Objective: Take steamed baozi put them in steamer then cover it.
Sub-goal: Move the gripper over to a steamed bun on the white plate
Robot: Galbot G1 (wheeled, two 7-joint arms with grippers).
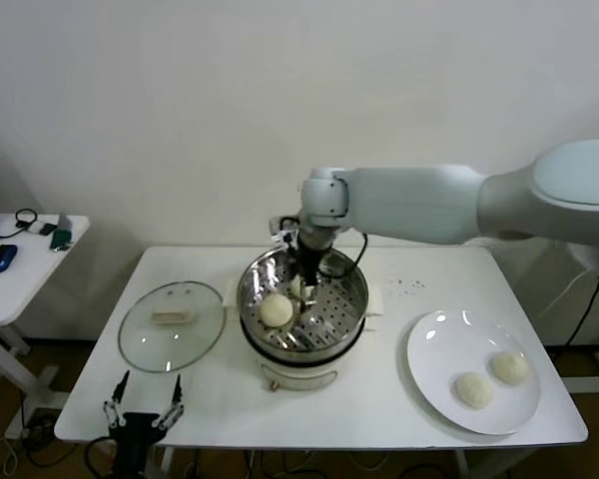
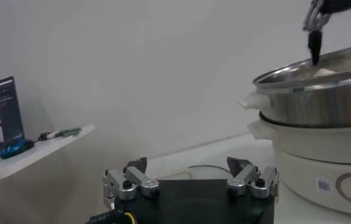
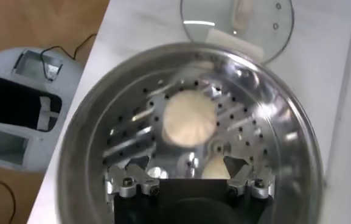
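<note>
The steamer (image 1: 351,295), a shiny steel pot on a white base, stands mid-table. Inside it lie two baozi (image 1: 277,310) on the perforated tray. My right gripper (image 1: 301,287) reaches down into the pot just behind one bun. In the right wrist view the gripper (image 3: 187,165) is open over the tray, with a second baozi (image 3: 215,167) lying loose by one finger and the first baozi (image 3: 189,117) beyond it. Two more baozi (image 1: 472,389) (image 1: 510,367) rest on the white plate (image 1: 434,344) at the right. My left gripper (image 1: 143,409) hangs open above the left part of the table's front edge.
A glass lid (image 1: 172,325) lies flat on the table left of the steamer, also seen as the lid (image 3: 239,21) from the right wrist. A small side table (image 1: 25,274) with a mouse and headphones stands at far left. The steamer's base (image 2: 321,164) rises beyond the left gripper (image 2: 189,165), to its right.
</note>
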